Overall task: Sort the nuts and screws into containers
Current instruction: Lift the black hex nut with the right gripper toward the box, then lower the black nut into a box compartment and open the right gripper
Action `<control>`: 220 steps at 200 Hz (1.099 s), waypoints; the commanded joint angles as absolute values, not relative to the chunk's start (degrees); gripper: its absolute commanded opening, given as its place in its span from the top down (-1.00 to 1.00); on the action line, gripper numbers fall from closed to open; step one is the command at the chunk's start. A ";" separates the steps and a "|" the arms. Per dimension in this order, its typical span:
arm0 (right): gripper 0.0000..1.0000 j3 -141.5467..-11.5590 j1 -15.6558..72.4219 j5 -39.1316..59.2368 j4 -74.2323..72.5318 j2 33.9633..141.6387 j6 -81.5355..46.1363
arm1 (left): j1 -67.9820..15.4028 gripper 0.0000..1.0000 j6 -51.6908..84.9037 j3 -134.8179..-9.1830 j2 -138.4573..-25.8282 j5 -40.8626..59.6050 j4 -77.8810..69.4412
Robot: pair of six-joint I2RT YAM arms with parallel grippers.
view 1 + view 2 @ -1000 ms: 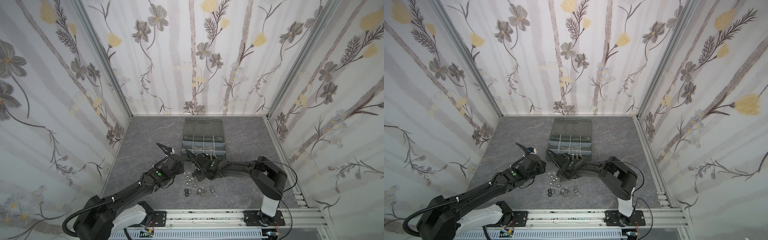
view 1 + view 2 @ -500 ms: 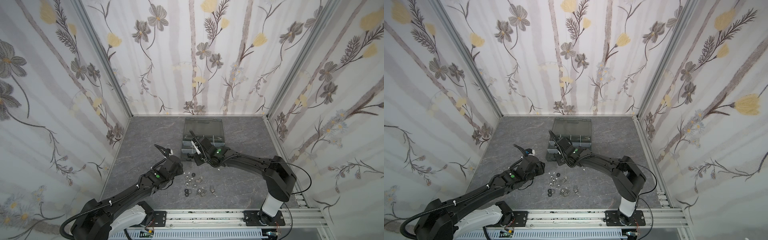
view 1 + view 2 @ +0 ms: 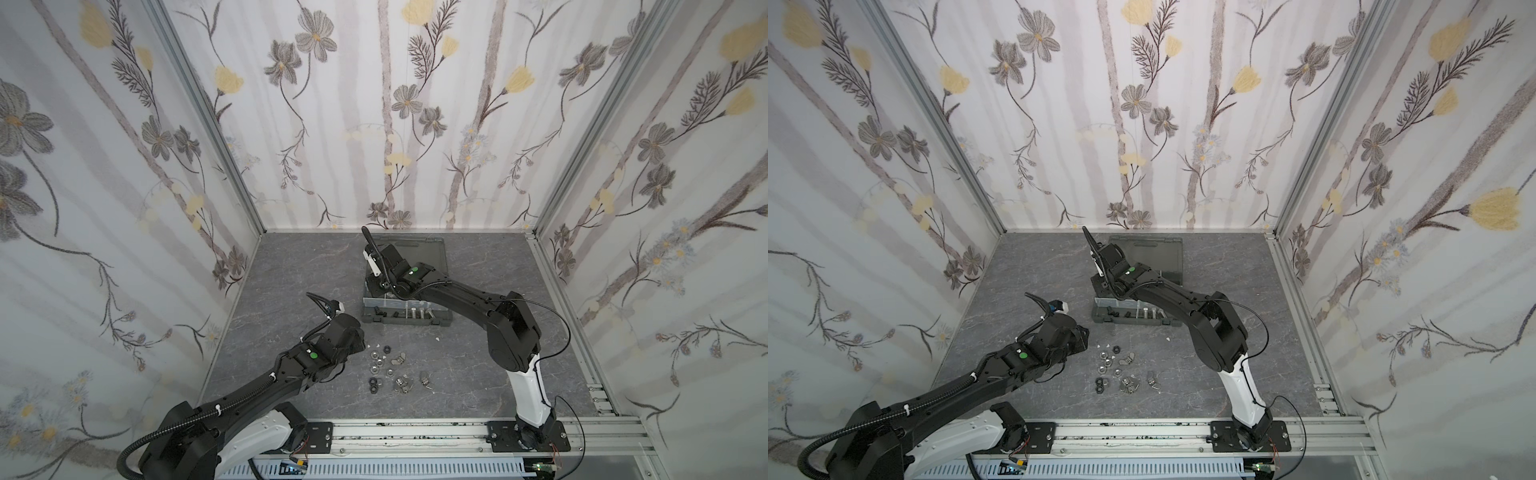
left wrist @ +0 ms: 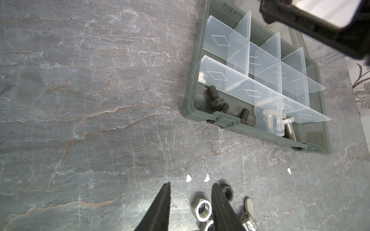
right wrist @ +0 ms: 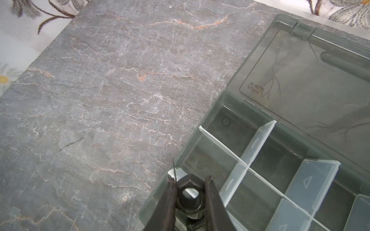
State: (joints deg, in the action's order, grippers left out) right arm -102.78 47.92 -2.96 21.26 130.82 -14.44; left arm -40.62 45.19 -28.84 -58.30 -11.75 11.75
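My right gripper (image 5: 189,180) is shut on a black hex nut (image 5: 189,193) and holds it over the near-left corner of the containers, the cells of the dark grey organiser case (image 5: 220,104). In both top views that arm reaches across the case (image 3: 405,322) (image 3: 1133,324). My left gripper (image 4: 191,185) stands open just above the table, with nothing between its fingers. A silver hex nut (image 4: 201,209) lies beside one finger, and a black nut (image 4: 227,191) and a wing nut (image 4: 248,216) lie past it. Black screws (image 4: 215,99) and silver bolts (image 4: 289,128) lie in the front cells.
Several loose nuts (image 3: 388,370) (image 3: 1115,370) lie scattered on the grey table in front of the case. The case's smoky lid (image 3: 424,253) lies open flat toward the back wall. Small white flecks (image 4: 188,178) dot the table near the nuts. Patterned walls close three sides.
My right gripper has lifted away from the loose pile and swung back to the case's left side with the black nut in it. The left arm has barely moved.
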 commanded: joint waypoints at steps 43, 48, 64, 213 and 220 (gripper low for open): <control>0.50 -103.62 47.46 -3.03 21.49 134.17 -15.50 | -40.52 0.26 45.88 -28.99 -57.66 -11.60 11.34; 0.49 -103.62 47.46 -2.90 21.45 134.20 -15.63 | -40.53 0.26 45.88 -29.04 -57.66 -11.60 11.34; 0.40 -103.60 47.46 -2.39 21.40 134.19 -15.79 | -40.55 0.26 45.88 -29.18 -57.90 -11.60 11.34; 0.19 -94.78 47.46 -2.15 17.92 122.66 -17.26 | -40.58 0.27 43.33 -33.00 -63.49 -9.58 11.25; 0.19 -93.71 47.46 -2.11 17.42 121.63 -17.38 | -40.56 0.27 43.33 -33.04 -63.76 -9.58 11.25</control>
State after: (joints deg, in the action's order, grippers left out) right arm -96.20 47.48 -2.74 20.93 124.53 -16.47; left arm -40.62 43.70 -32.34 -62.87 -9.63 11.73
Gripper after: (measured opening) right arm 0.406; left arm 0.366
